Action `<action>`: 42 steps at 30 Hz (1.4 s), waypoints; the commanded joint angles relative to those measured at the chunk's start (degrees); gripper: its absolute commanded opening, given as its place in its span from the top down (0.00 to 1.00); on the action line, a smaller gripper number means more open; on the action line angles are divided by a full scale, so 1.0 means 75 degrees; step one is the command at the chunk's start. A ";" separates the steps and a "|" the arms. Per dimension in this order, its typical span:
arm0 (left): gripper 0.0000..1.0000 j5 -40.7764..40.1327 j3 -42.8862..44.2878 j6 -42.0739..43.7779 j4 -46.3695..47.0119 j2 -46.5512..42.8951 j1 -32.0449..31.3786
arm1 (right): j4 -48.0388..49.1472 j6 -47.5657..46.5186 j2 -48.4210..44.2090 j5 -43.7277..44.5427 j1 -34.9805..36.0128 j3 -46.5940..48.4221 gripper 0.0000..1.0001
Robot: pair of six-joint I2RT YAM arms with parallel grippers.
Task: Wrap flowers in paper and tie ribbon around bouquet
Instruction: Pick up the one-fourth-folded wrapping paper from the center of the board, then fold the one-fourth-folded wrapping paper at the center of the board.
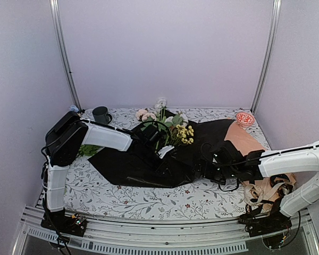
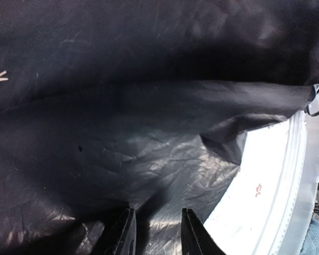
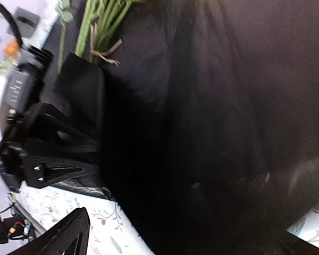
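A: The right end effector [image 3: 183,232] is spread as wide as it goes, with nothing in it, hanging over the right-hand side of the paper [image 1: 143,171].

B: And the left end effector [image 2: 157,226]?

A: Its fingers are part-way apart, tips down at the crinkled black sheet. I can't tell whether a fold is nipped between them.

B: Where are the flowers?

A: The flowers [image 1: 160,109] are mid-bench, pale blooms towards the far wall, green stems running back towards the near edge and vanishing under the paper. So the long axis goes far to near. The bundle lies to the left of the open right end effector, between the two arms. The left arm is right on it and the right is just beside.

B: That wrap looks rough.

A: It's thin, faintly glossy and creased all over, heaped in loose folds and not a tidy cone. I'd say it's springy stuff that will flop open if nothing pins it.

B: And the ribbon?

A: The ribbon [image 1: 263,194] is a limp heap of flat cream loops at the near right by the right arm's base, well apart from the flowers. The right arm is clearly nearer, so I'd expect that one to fetch it.

B: Any clutter?

A: A peach sheet [image 1: 243,139] pokes out under the black one, and a yellow bunch [image 1: 184,134] lies beside the blooms on the flower-print bench [image 1: 149,201].
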 commanded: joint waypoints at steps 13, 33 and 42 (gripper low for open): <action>0.70 0.0122 -0.0174 -0.0010 -0.0023 0.0152 0.0058 | 0.3096 -0.0983 -0.0069 -0.0951 -0.0442 -0.0909 0.14; 0.72 -0.0355 0.0095 0.0212 -0.0407 0.0086 -0.0070 | -0.0764 -0.0885 0.0571 0.0654 -0.0167 0.0743 1.00; 0.72 -0.0545 0.0677 0.0449 -0.0989 0.0371 -0.0062 | -0.2759 -0.1358 0.1026 0.1627 0.0316 0.2084 1.00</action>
